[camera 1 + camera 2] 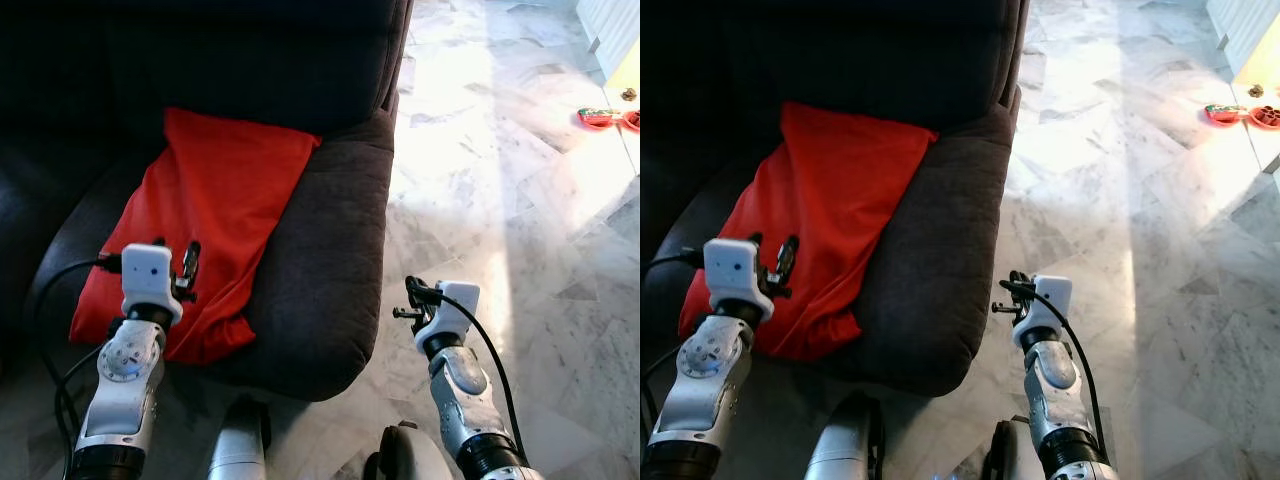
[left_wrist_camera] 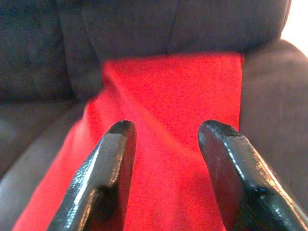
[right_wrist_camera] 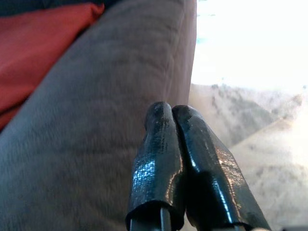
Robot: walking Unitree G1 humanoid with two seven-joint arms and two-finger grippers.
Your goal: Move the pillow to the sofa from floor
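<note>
Pillow (image 1: 215, 215) on sofa (image 1: 330, 240); my left gripper (image 2: 166, 144) spread empty, right gripper (image 3: 180, 144) pressed closed; near edge might slide off.

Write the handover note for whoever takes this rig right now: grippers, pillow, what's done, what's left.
Left gripper: open, empty, poised over the flat red fabric pillow.
Right gripper: shut, empty, beside the dark grey upholstered sofa's seat edge, over the marble floor.
Pillow: lying on the sofa seat, its upper end against the backrest, its lower edge near the seat's front.
Done: pillow is on the sofa, released.
Left: probably only withdrawing the left arm.
</note>
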